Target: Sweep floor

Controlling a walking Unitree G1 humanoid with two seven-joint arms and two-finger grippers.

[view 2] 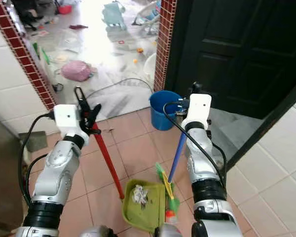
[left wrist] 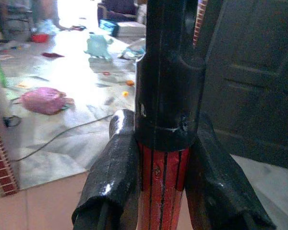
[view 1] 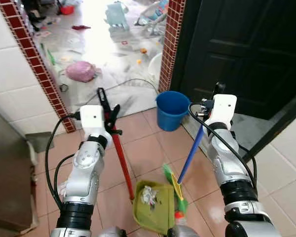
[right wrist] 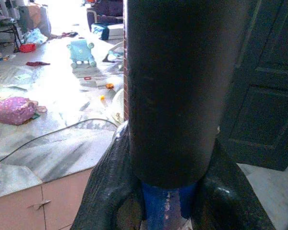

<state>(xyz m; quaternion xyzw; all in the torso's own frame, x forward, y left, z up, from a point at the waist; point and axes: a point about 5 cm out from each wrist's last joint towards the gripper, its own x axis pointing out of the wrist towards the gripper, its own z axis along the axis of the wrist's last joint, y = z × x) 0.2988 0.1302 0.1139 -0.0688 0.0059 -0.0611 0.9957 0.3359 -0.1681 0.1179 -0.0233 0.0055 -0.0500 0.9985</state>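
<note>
The left hand [view 1: 108, 114] is clamped on the black grip at the top of a red dustpan handle [view 1: 122, 163]; in the left wrist view its two fingers [left wrist: 110, 187] press the red shaft from either side. The right hand [view 1: 213, 101] is closed in the same way around the blue broom handle [view 1: 190, 157], with its black end cap standing between the fingers in the right wrist view.

Both tools slope down and inward from the hands and meet on the terracotta floor tiles [view 1: 143, 148] just in front of the robot. The red handle's long axis runs from the left hand down toward the robot's right, ending at the green dustpan [view 1: 150, 205]. The blue handle runs from the right hand down toward the robot's left, ending at the green broom head [view 1: 173, 185], which sits against the pan's right edge. The pan already carries a small heap of grey debris [view 1: 149, 194].

That crossing is what matters next: the broom head lies on the right side of the pan mouth, so any further stroke would likely draw from the right arm's side toward the pan while the left arm keeps it steady.

A blue bucket [view 1: 171, 109] stands further ahead by the brick door post [view 1: 168, 44], well apart from the pan.
</note>
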